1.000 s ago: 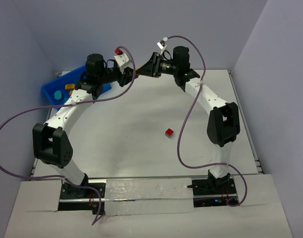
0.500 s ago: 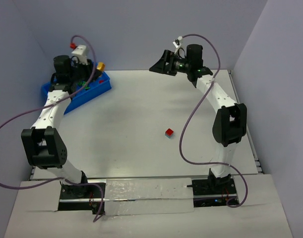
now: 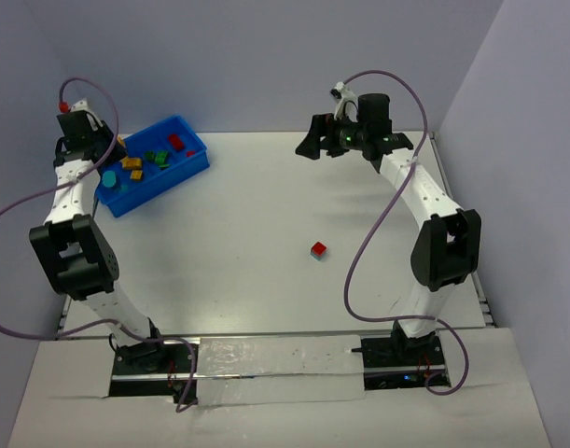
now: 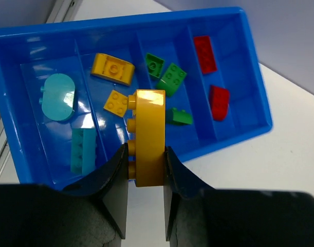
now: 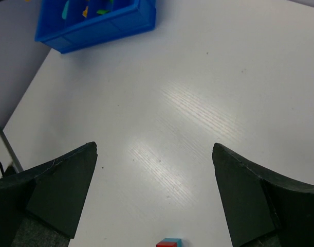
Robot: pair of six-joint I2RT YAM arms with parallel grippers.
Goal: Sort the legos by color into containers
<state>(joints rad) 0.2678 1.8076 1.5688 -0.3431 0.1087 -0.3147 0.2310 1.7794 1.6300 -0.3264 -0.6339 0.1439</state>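
I'm running this rig in what looks like a robotics lab test cell. The white table [image 3: 266,215] is boxed in by plain pale-lilac walls [image 3: 266,56] on its left, far and right sides, like a purpose-built enclosure. The left arm [image 3: 65,191] and right arm [image 3: 410,191], white with black joints, are bolted to a metal rail [image 3: 275,359] along the near edge. Purple cables [image 3: 347,280] loop loose from their wrists down to the bases. The props are bench-test stuff: a blue bin [image 3: 199,159] at far left holding toy bricks [image 3: 159,157].
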